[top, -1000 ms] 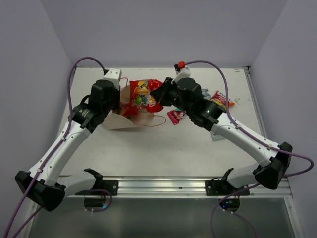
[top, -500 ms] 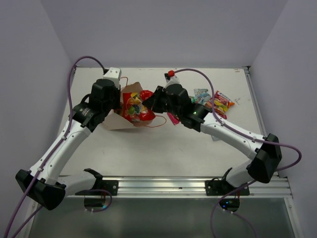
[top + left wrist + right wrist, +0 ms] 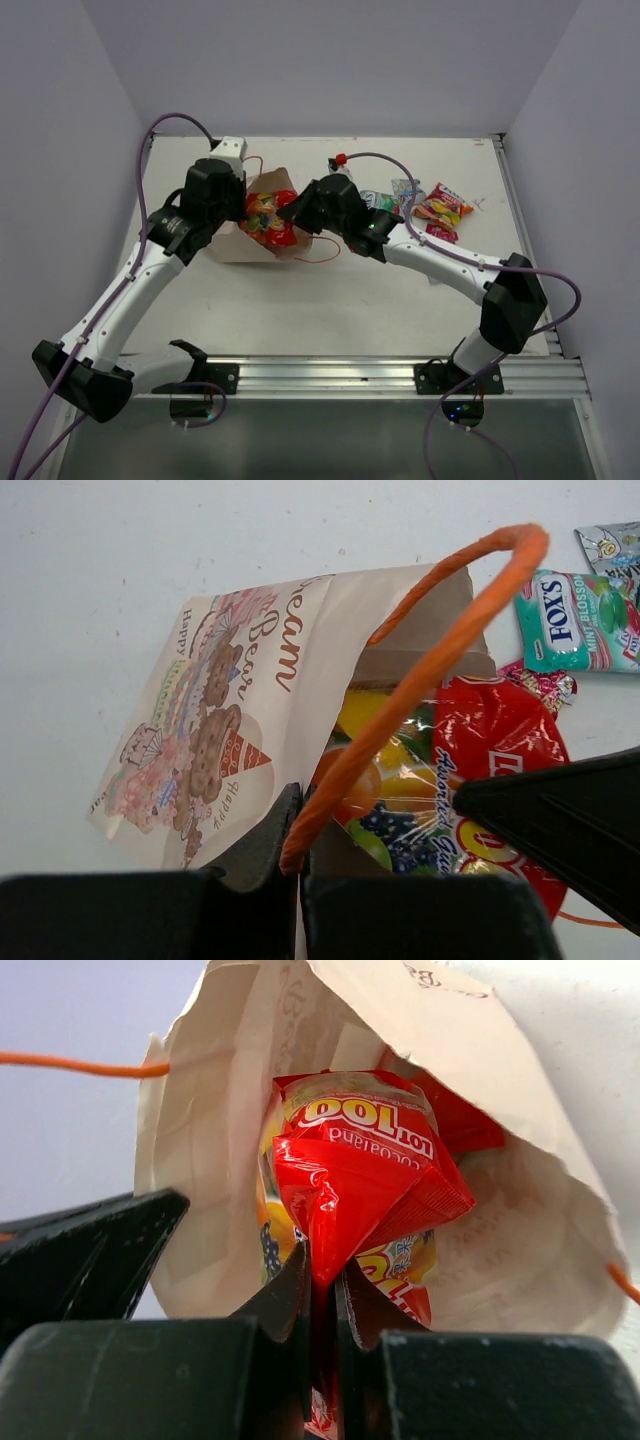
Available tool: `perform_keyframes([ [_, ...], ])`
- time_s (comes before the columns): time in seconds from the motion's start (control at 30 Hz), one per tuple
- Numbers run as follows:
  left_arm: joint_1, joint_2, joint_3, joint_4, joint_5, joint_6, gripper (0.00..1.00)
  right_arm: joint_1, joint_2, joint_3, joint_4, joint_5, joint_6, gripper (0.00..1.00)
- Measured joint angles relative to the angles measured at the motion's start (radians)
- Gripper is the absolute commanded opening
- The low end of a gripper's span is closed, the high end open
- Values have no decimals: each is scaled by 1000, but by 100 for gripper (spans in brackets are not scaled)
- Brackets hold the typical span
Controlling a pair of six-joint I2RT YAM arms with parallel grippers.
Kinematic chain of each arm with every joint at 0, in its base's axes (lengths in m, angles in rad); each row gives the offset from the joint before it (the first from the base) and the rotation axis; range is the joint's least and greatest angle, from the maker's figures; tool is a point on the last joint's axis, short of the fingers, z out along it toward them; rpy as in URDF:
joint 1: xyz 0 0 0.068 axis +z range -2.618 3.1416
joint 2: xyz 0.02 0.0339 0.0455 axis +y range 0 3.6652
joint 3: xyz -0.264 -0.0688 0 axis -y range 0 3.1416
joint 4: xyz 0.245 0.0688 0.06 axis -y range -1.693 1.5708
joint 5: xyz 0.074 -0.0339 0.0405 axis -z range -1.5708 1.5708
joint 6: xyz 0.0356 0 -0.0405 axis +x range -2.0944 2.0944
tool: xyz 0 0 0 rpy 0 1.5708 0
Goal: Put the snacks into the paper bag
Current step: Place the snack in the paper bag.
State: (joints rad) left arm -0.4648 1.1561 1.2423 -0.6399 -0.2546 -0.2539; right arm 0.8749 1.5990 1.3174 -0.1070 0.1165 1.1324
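The paper bag [image 3: 240, 242] stands upright with its mouth open; it also shows in the left wrist view [image 3: 230, 700] and the right wrist view [image 3: 520, 1220]. My left gripper [image 3: 298, 825] is shut on the bag's rim by the orange cord handle [image 3: 420, 670], holding the mouth open. My right gripper [image 3: 322, 1290] is shut on a large red snack packet [image 3: 360, 1160], which is partly inside the bag's mouth [image 3: 268, 215]. A teal-white FOX'S packet [image 3: 575, 620] and other packets [image 3: 440, 208] lie on the table to the right.
A loose orange-red cord handle [image 3: 318, 245] sticks out to the right from the bag's rim. The white table [image 3: 330, 290] is walled by grey panels on three sides. A metal rail [image 3: 330, 375] runs along the near edge.
My right gripper has moved left with the red packet, pushing it from above the bag's mouth down into the bag. The left gripper has stayed on the bag.
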Motion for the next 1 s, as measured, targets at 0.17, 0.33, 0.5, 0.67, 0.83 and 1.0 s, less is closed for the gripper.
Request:
perform_keyframes([
  [0.17, 0, 2, 11, -18, 17, -9, 0, 0, 53, 0, 54, -20, 87, 0],
  [0.33, 0, 2, 14, -25, 29, -21, 0, 2, 72, 0, 86, -30, 137, 0],
  [0.5, 0, 2, 21, -35, 62, -28, 0, 9, 121, 6, 129, -33, 177, 0],
  [0.67, 0, 3, 24, -42, 102, -44, 0, 24, 188, 24, 166, -32, 196, 0],
  [0.83, 0, 4, 30, -49, 122, -43, 0, 29, 249, 59, 205, -54, 196, 0],
  [1.0, 0, 4, 31, -58, 135, -42, 0, 30, 314, 101, 237, -96, 192, 0],
])
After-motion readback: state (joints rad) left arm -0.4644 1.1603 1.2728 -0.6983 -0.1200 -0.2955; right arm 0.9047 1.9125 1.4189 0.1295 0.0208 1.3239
